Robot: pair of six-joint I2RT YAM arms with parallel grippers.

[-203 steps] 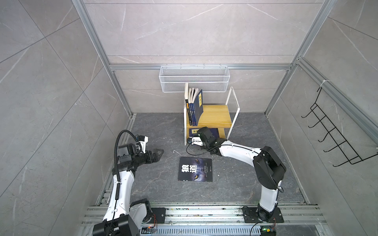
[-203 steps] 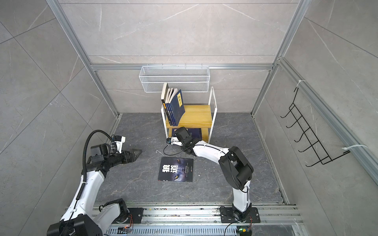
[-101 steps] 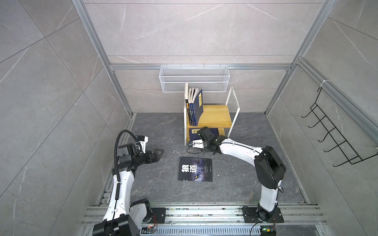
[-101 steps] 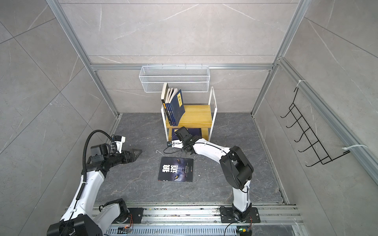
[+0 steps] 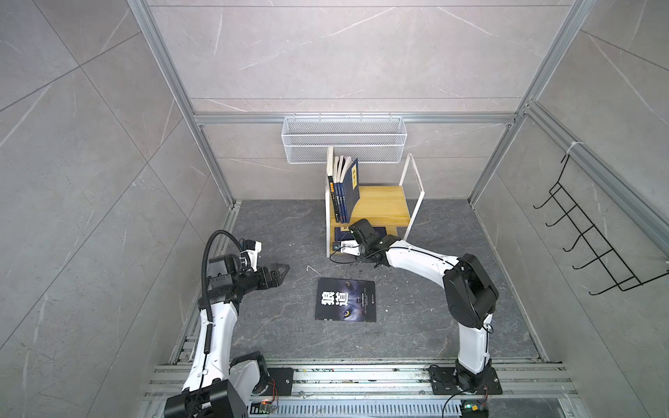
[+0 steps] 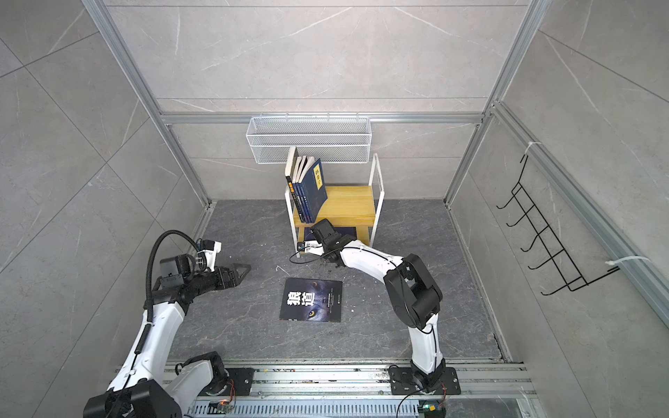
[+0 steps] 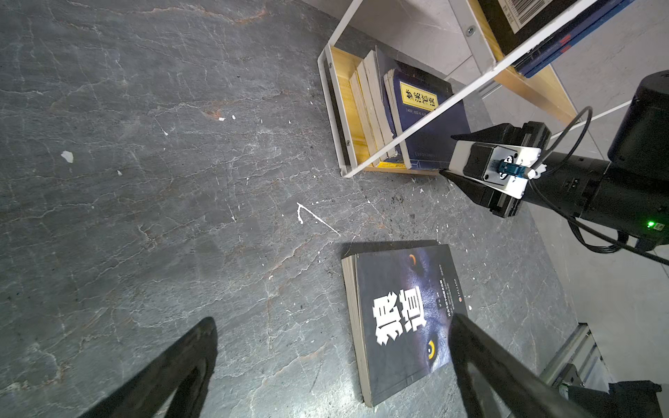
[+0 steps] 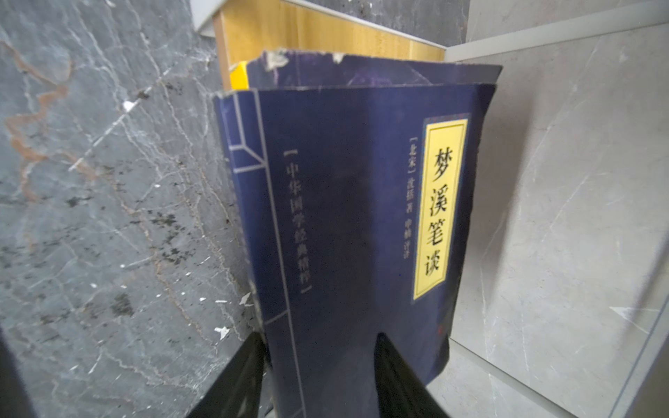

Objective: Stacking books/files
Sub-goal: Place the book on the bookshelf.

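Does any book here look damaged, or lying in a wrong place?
Yes. The navy book in the lower level of the rack has a torn, frayed cover edge. One black book lies flat on the floor, apart from the rack.

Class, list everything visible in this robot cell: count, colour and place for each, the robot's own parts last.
shelf unit: one, white frame with two wooden boards, by the back wall
standing books: about five, mostly navy, leaning together on the top board
navy labelled book: one, navy with yellow label, lower tier
neighbouring books: about three, pale page edges showing, beside it
wolf book: one, black, flat on the floor
wire basket: one, white, on the back wall
hook rack: one, black, on the side wall
arms: two, white with black joints, on the front rail
left fingers: two, black, spread wide over the floor
right fingers: two, black, either side of the navy labelled book; grip unclear
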